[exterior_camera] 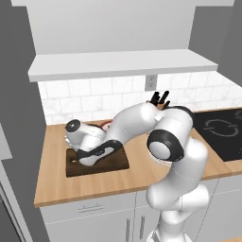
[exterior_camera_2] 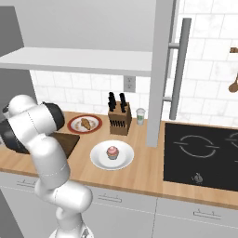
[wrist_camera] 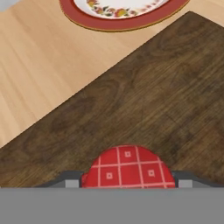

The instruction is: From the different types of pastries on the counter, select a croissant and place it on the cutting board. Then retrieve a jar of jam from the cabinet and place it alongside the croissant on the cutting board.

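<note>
In the hand view the jar of jam (wrist_camera: 127,170), with its red checked lid, sits between my two finger tips. My gripper (wrist_camera: 128,180) is shut on it, low over the dark brown cutting board (wrist_camera: 153,96). From the left base view my hand (exterior_camera: 92,152) is down over the cutting board (exterior_camera: 116,163) on the counter (exterior_camera: 142,177). The croissant (exterior_camera_2: 86,123) lies on a red-rimmed plate (exterior_camera_2: 73,126) behind the cutting board (exterior_camera_2: 69,142). The cabinet (exterior_camera: 108,23) hangs above the counter.
A pink-frosted cupcake (exterior_camera_2: 112,152) stands on a white plate (exterior_camera_2: 100,160) right of the board. A knife block (exterior_camera_2: 119,118) and a cup (exterior_camera_2: 140,116) stand by the wall. The black cooktop (exterior_camera_2: 204,153) is at the right.
</note>
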You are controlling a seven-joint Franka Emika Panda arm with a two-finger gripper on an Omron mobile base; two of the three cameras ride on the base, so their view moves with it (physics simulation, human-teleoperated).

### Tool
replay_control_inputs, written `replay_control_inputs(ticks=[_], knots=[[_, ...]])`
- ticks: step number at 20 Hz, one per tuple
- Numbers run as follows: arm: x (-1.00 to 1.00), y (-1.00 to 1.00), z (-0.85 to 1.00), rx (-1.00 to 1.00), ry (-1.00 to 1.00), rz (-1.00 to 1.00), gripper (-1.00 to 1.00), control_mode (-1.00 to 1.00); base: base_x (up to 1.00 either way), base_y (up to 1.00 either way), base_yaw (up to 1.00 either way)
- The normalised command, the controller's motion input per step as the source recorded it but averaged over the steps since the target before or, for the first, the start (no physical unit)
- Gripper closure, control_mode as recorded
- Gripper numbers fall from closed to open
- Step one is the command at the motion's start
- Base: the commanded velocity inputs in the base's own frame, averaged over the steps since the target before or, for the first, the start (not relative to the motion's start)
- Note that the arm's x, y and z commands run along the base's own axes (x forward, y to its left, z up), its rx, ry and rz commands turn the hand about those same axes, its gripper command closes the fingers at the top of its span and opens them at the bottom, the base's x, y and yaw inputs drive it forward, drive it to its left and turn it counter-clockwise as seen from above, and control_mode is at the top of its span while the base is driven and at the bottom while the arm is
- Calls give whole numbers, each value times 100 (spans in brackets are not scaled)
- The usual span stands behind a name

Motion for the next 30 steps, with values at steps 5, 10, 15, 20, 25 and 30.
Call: replay_control_inputs(ticks=[5,10,15,20,25,30], knots=[[11,16,-29,-1,13,0,-100,-100,0,0,0],[3,0,-19,0,5,0,-100,-100,0,0,0],[0,0,-15,0,1,0,-100,-100,0,0,0],[-12,-14,3,9,0,0,-100,-100,0,0,0],[-32,-28,37,22,-1,0,-100,-100,0,0,0],[0,-36,49,23,0,0,-100,-100,0,0,0]])
